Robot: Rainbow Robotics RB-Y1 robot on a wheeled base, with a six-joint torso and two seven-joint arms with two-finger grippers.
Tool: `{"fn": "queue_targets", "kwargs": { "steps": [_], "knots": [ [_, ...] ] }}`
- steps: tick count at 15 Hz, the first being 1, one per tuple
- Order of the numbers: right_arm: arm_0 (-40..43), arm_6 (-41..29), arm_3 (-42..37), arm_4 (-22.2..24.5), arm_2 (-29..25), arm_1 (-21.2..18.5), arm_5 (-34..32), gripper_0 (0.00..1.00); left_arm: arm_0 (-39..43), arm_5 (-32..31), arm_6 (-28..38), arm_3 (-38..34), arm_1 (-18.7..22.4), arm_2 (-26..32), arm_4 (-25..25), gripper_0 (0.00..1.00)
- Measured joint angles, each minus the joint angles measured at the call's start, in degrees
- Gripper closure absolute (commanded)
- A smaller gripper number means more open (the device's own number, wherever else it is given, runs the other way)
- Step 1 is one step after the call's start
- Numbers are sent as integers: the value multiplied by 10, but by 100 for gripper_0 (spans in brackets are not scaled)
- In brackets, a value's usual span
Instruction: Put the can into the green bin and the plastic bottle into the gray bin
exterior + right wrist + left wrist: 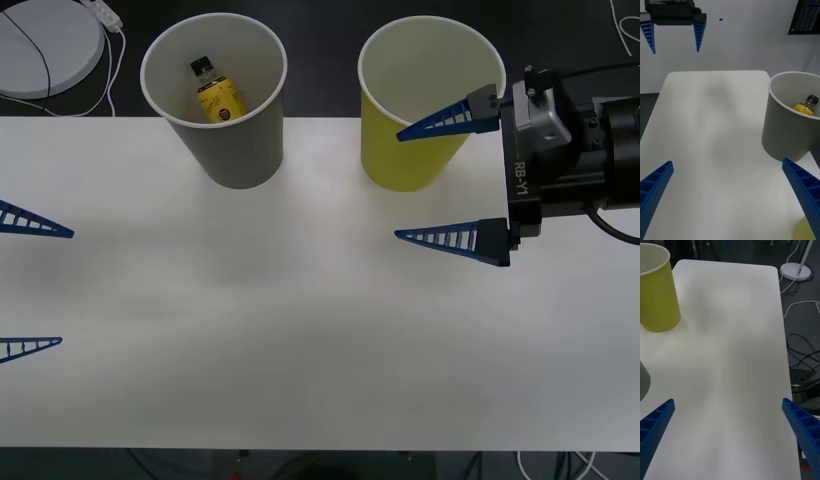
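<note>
Right pincer (400, 184): spread wide, holding nothing, beside the green bin (412, 150).
Left pincer (62, 288): spread wide, empty, at the worktop's (300, 330) left edge.
Plastic bottle (217, 93): lying inside the gray bin (235, 150).
Bins: upright, side by side at the far edge.

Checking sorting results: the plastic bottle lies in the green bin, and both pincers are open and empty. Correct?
Not quite. The plastic bottle lies in the gray bin, as the front view shows, not the green bin. The left pincer and right pincer are open and empty.
</note>
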Motion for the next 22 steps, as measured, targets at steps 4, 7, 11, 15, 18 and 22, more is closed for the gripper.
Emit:
{"fn": "queue_targets", "kwargs": {
  "steps": [4, 7, 11, 15, 18, 22],
  "knots": [
    [45, 95, 2, -93, 0, -77, 21, 0, 0, 0, 0, 0, 0, 0, 0, 0],
    [73, 149, 2, -140, 0, -115, 24, 0, 0, 0, 0, 0, 0, 0, 0, 0],
    [118, 201, -3, -188, 0, -164, 28, 0, 0, 0, 0, 0, 0, 0, 0, 0],
    [176, 217, -35, -208, -14, -198, 56, 0, 0, 0, 0, 0, 0, 0, 0, 0],
    [217, 231, -53, -224, -24, -224, 75, 0, 0, 0, 0, 0, 0, 0, 0, 0],
    [251, 239, -54, -237, -33, -240, 78, 0, 0, 0, 0, 0, 0, 0, 0, 0]
  ]
}}
